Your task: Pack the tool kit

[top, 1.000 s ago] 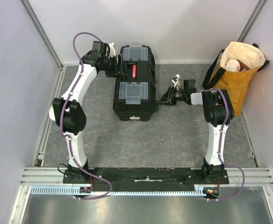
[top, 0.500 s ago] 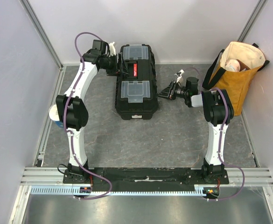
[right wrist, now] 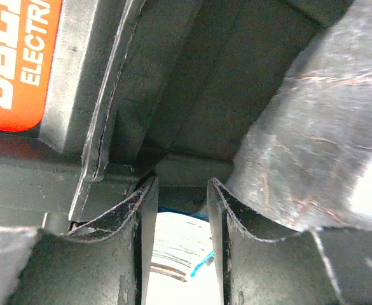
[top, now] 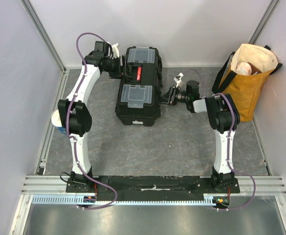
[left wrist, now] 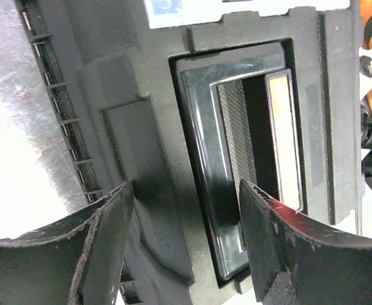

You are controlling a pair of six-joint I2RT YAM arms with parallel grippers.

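The tool kit's black toolbox [top: 138, 88] lies shut and slightly askew, with two clear lids and a red handle panel [top: 139, 73]. My left gripper [top: 126, 68] is at its far left side. In the left wrist view its jaws [left wrist: 186, 216] stand open and straddle the box's edge beside the handle [left wrist: 201, 140], with gaps on both sides. My right gripper [top: 168, 95] is against the box's right side. Close up, its fingers [right wrist: 179, 184] are a little apart, tips at the black wall [right wrist: 192, 76]. A bright white patch with a blue streak shows in the gap. No hand tools are in view.
A mustard-yellow tote bag [top: 250, 73] stands at the right wall, close behind the right arm. A small blue-and-white cup [top: 57, 122] sits by the left rail, partly hidden by the left arm. Grey walls and metal rails close in the table [top: 182, 142].
The toolbox's near end has swung left, so it now lies askew. My right gripper has moved left up to the box's side and its jaws have widened slightly. The left gripper has barely moved.
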